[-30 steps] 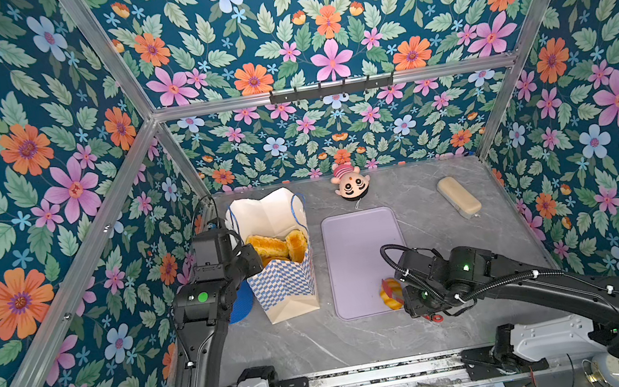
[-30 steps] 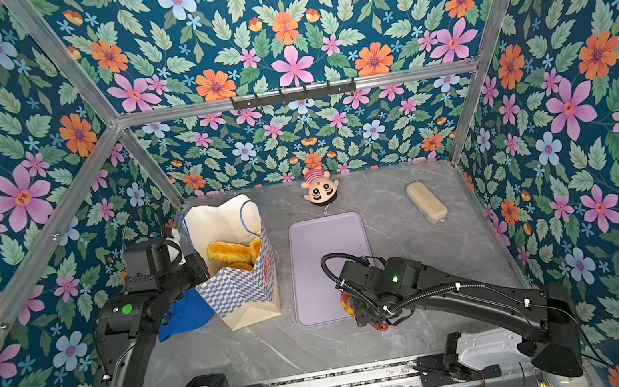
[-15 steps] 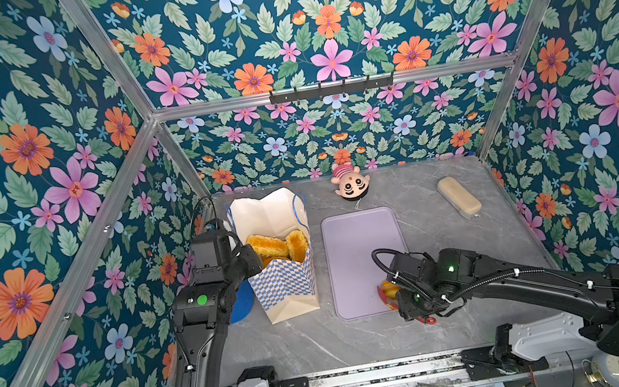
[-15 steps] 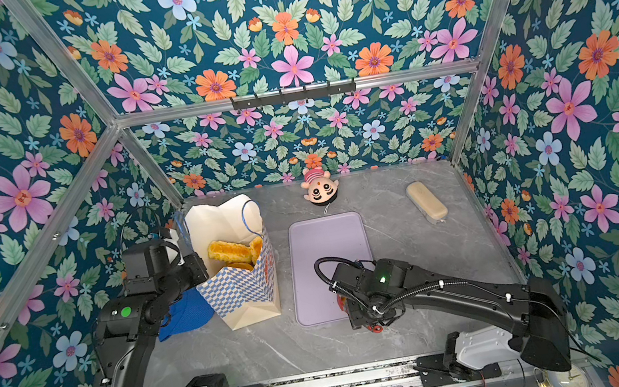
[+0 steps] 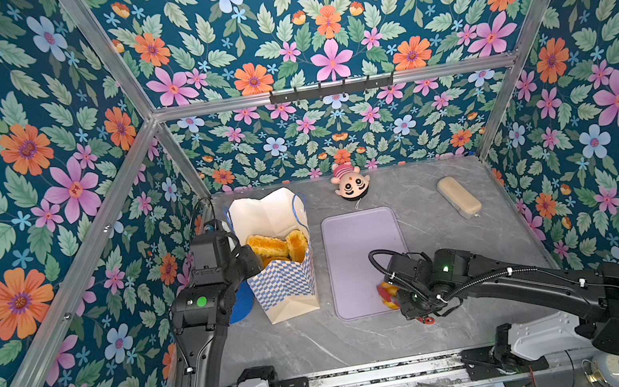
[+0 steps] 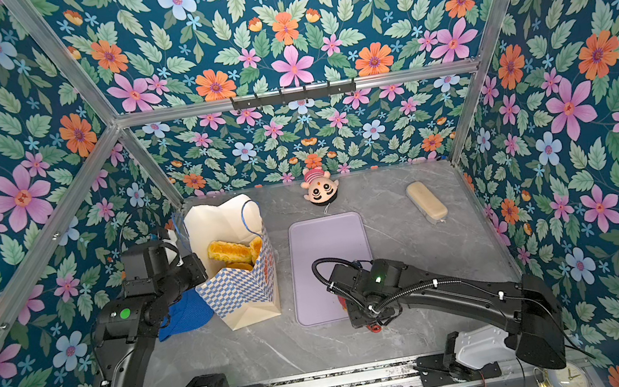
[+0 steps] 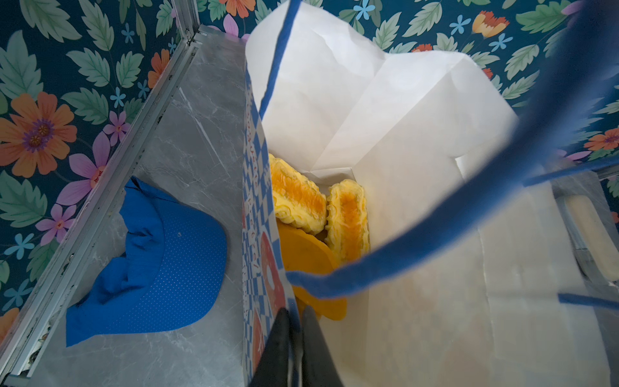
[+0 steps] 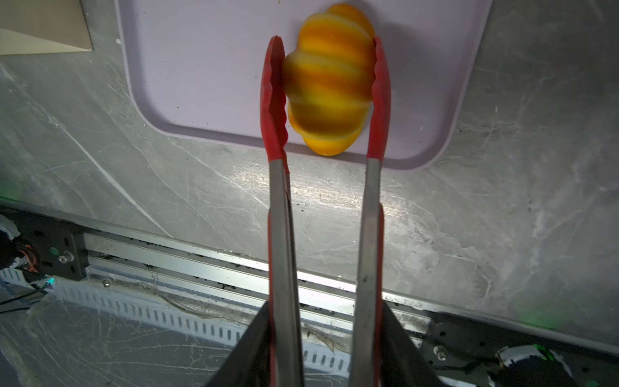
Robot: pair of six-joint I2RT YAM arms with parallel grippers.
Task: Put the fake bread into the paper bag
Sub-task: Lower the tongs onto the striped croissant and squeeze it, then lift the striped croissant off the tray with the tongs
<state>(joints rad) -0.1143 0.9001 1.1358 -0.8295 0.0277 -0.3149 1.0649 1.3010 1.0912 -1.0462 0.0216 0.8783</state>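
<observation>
The paper bag (image 5: 289,286) (image 6: 243,293) stands open at the left, cream with a blue-checkered band. Fake bread (image 5: 267,245) (image 7: 298,194) lies inside it: ridged golden pieces over a flat orange one. My left gripper (image 7: 294,315) is shut on the bag's left wall at the rim. My right gripper (image 8: 326,311) is shut on red-tipped metal tongs (image 8: 274,100). The tongs' tips press both sides of a striped orange fake bread (image 8: 330,83) (image 5: 387,296) at the near edge of the lilac tray (image 5: 362,245). Whether that bread is off the tray I cannot tell.
A blue cap (image 5: 243,306) (image 7: 160,268) lies left of the bag by the side wall. A doll's head (image 5: 352,185) sits at the back, and a pale beige block (image 5: 459,196) at the back right. The metal rail (image 8: 201,261) runs along the table's front edge.
My right gripper has shifted slightly left over the tray's near corner and squeezed the tongs in against the striped bread. The left arm and the bag have not moved.
</observation>
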